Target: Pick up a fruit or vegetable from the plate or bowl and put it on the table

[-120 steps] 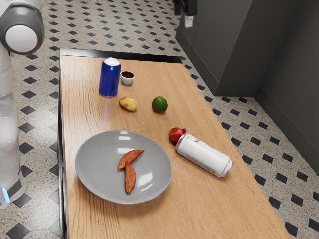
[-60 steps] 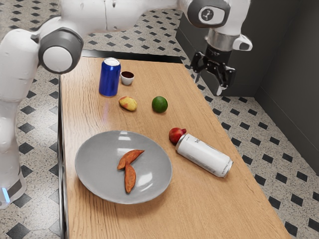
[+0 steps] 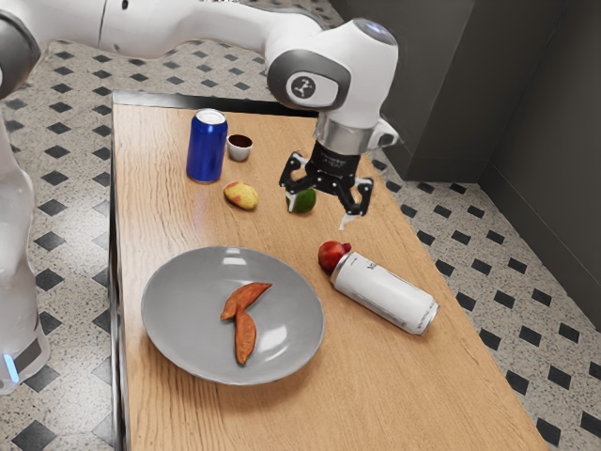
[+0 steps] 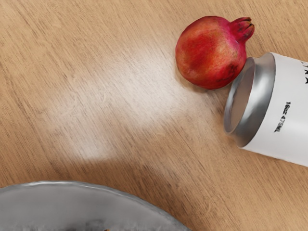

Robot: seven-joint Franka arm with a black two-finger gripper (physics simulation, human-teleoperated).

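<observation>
hand [image 3: 317,211]: it's hanging in the air above the desk [image 3: 413,404], fingers standing apart with nothing clamped between them
sweet potato wedges [image 3: 245,336]: two are lying in the gray bowl [image 3: 178,319], meeting near one end, and either one is looking like fair game imo
biggest worry: because they're touching, I'm guessing a grab near the meeting point could be pinching both, or dragging the second one along
gray bowl: its sides are sloping up, so a finger coming in low and off-center could be bumping the rim and shoving the whole thing (been there, not fun)
pomegranate [image 3: 331,256]: it's sitting just beside the end of the white can [image 3: 384,293], so a low path to the bowl could be clipping it and setting both rolling
lime [image 3: 301,197]: it's sitting partly behind the hand in the exterior view, so going straight down around there could be nudging it, though I can't be judging the depth gap well
exterior view: it's showing both wedges whole, plus the mango [image 3: 241,195], the upright blue can [image 3: 207,146] and the small white cup [image 3: 240,147]
wrist view: it's catching part of the bowl's rim, and it's giving a way better look at the pomegranate's crown and the "16oz" print on the white can, so I'm thinking the hand is needing to shift bowlward before any lowering
</observation>
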